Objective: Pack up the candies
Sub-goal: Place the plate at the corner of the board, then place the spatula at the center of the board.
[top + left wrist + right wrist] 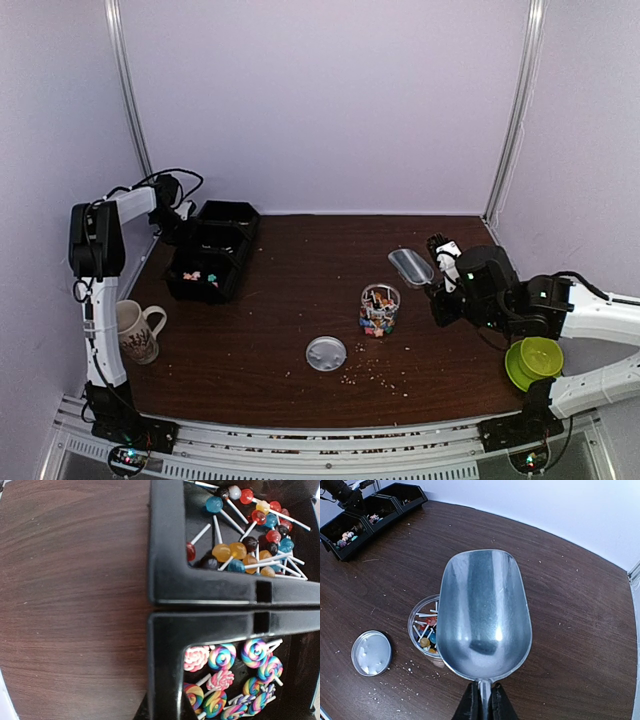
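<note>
while candies fill a round cup, the metal scoop gleams.

The left arm reaches low, left gripper closed, pointing down; right gripper clamps a silver metal scoop by its handle.

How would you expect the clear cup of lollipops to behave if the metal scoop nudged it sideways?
The clear cup looks small, upright and thin-walled, so it would probably slide, perhaps tip, under a light nudge. Its lid lies apart on the table, so tipping would likely spill the lollipops. Their fill may add a little steadying weight.
</note>
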Controlling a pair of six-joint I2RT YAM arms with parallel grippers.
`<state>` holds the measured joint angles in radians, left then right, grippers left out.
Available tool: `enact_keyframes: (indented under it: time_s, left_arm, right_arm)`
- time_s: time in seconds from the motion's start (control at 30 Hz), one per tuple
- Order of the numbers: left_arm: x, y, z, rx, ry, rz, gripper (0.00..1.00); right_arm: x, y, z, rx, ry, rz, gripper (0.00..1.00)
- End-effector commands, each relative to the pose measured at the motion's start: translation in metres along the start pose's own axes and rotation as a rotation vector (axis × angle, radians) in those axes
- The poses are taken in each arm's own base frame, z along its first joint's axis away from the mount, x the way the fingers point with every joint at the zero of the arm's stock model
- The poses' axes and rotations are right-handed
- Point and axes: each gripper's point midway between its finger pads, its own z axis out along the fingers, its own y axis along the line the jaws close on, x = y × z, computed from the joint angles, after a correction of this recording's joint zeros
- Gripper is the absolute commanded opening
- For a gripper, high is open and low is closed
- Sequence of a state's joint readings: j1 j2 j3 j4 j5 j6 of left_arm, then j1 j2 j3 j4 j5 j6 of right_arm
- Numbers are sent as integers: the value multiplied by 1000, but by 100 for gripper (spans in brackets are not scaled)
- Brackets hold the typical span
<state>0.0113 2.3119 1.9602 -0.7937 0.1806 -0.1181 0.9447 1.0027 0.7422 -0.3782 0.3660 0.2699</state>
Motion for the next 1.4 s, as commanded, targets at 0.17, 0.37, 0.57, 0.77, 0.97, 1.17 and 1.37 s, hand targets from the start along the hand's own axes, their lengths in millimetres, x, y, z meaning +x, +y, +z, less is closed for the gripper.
enact_keyframes:
  time_s: [0.17,0.37,0.57,0.77,0.97,1.17,1.37]
  left_arm:
    - [-12,15,-5,0,-34,-25,2]
    - [-9,19,-1,6,-25,-47,7]
    - [-10,24,-4,-8,-29,-59,13]
    - [-24,25,-28,-18,-77,-80,28]
    - [-40,20,-69,-30,-148,-126,46]
    - [-48,-6,-121,25,-227,-173,86]
    - [-26,-45,-158,36,-246,-154,98]
  right_arm:
    - [-14,2,-3,-3,-17,29,0]
    - [-14,1,-3,-3,-19,29,0]
    - [-15,0,-4,3,-21,27,0]
    - [-19,-4,-6,20,-36,21,0]
    - [-26,-14,-5,79,-46,11,0]
    - [-37,-31,7,145,-54,36,0]
    - [-47,-57,36,192,-43,108,0]
